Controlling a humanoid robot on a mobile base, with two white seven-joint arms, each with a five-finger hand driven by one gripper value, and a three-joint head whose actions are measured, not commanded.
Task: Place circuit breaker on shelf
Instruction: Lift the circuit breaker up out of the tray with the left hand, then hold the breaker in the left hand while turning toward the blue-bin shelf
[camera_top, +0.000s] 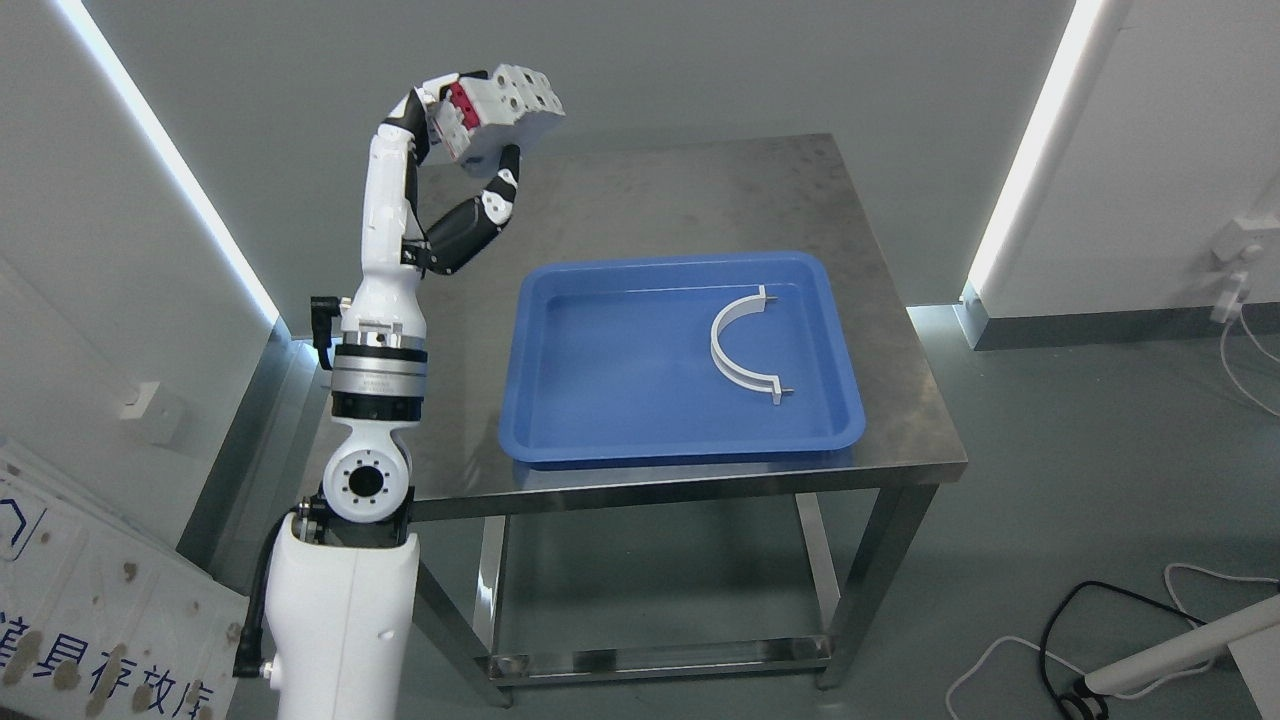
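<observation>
My left hand (480, 140) is raised high above the far left corner of the steel table (680, 190). Its fingers are shut on a white circuit breaker (505, 115) with a red switch face, thumb (497, 190) under it and fingers over the top. The arm comes up from the lower left. The right arm is out of view. No shelf shows in the picture.
A blue tray (600, 440) lies on the table and holds a white half-ring bracket (735, 350). Cables lie on the floor at the lower right (1060, 620). A printed board leans at the lower left (90, 600).
</observation>
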